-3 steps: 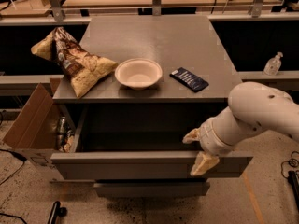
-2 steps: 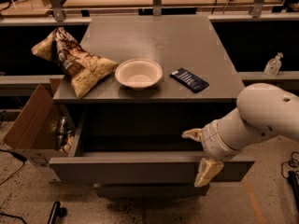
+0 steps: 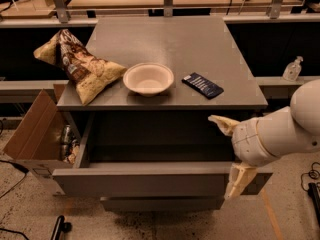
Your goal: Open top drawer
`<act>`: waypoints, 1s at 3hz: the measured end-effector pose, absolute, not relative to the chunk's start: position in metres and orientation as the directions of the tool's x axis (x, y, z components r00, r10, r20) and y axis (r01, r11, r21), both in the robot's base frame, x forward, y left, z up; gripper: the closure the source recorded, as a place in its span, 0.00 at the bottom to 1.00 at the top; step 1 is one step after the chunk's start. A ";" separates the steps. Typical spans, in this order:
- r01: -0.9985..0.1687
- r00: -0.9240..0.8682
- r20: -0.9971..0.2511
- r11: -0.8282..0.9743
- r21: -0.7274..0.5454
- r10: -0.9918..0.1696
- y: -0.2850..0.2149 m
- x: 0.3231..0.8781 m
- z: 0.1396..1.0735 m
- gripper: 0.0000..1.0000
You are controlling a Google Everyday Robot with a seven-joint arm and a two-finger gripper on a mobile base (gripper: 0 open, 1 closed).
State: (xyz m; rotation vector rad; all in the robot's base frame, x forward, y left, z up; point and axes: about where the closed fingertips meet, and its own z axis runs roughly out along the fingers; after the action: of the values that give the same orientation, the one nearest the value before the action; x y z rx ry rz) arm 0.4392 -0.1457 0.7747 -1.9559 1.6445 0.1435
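The top drawer point(image 3: 145, 182) of the grey cabinet stands pulled well out, its flat front panel toward me and its shallow interior point(image 3: 160, 141) dark and seemingly empty. My gripper point(image 3: 228, 154) is at the drawer's right end, on a bulky white arm coming in from the right. Its two cream fingers are spread apart. One fingertip point(image 3: 220, 122) points up-left over the drawer's interior. The other point(image 3: 235, 183) hangs down in front of the front panel.
On the cabinet top point(image 3: 165, 39) lie a chip bag point(image 3: 77, 66), a white bowl point(image 3: 148, 78) and a dark blue packet point(image 3: 202, 85). An open cardboard box point(image 3: 37, 134) stands at the left. A lower drawer front point(image 3: 162, 203) shows below. A sanitizer bottle point(image 3: 292, 68) is at the right.
The top drawer has stayed about where it was. My gripper and arm have moved up and a little to the right.
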 end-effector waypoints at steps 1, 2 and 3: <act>-0.929 0.234 -0.439 -0.066 -0.365 -0.868 -0.152 0.457 0.790 0.00; -0.935 0.210 -0.440 -0.048 -0.351 -0.873 -0.158 0.476 0.791 0.19; -0.944 0.185 -0.426 -0.041 -0.326 -0.886 -0.165 0.496 0.782 0.41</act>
State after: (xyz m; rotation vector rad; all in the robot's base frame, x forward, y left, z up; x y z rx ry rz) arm 0.4956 -0.1653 0.7817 -1.9344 1.7105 0.1438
